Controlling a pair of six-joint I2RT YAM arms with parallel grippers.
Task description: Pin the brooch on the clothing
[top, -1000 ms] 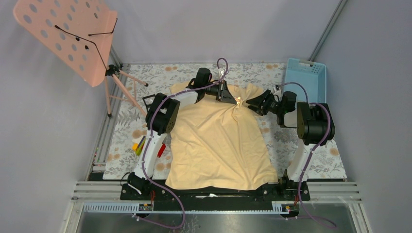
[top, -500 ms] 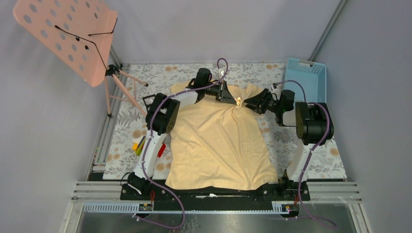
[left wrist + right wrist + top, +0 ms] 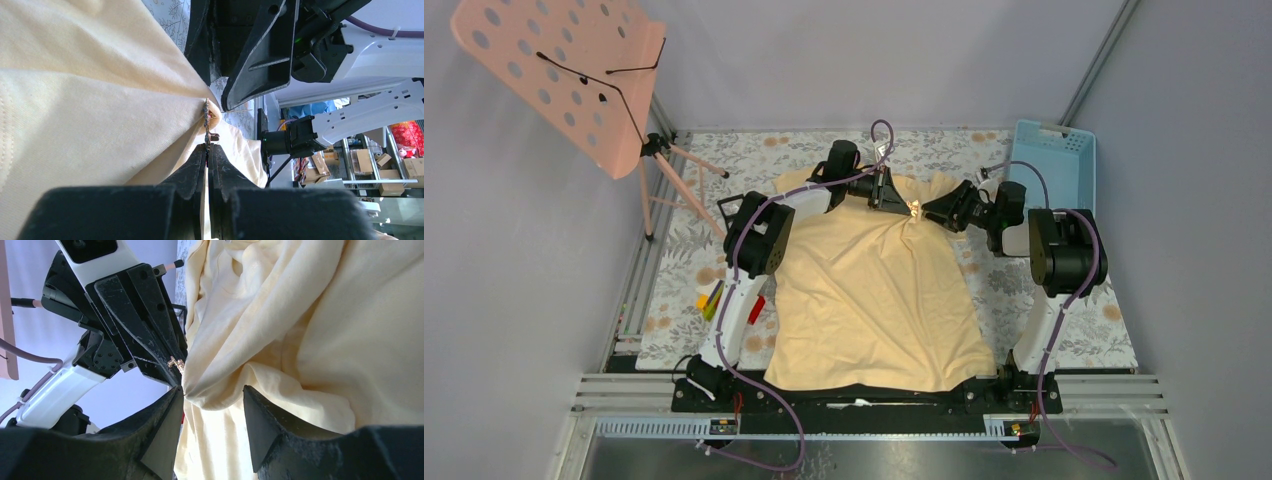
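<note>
We see the brooch (image 3: 915, 208) at the 12 o'clock end of the shirt (image 3: 874, 290), close to the neck. It sits on a little peak of cloth lifted off the table (image 3: 1084, 310).

The left tool (image 3: 207, 150) comes in from 9 o'clock. It is closed tight, and the brooch sticks out from its tips, thin edge toward us. We think it pinches the brooch by one edge.

The right tool (image 3: 212, 392) comes in from 3 o'clock. It is about half open, with the peak of cloth between its two sides. The cloth does not touch both sides, so it is not squeezed.

We think the brooch is very light, hard and shiny, so it can slip or twist in a pinch. It is best held flat, by its rim, away from the sharp pin.

The shirt is soft and floppy and folds away when pushed. We think it needs a firm pinch on a small fold right beside the brooch, so the cloth stays tight for the pin.
</note>
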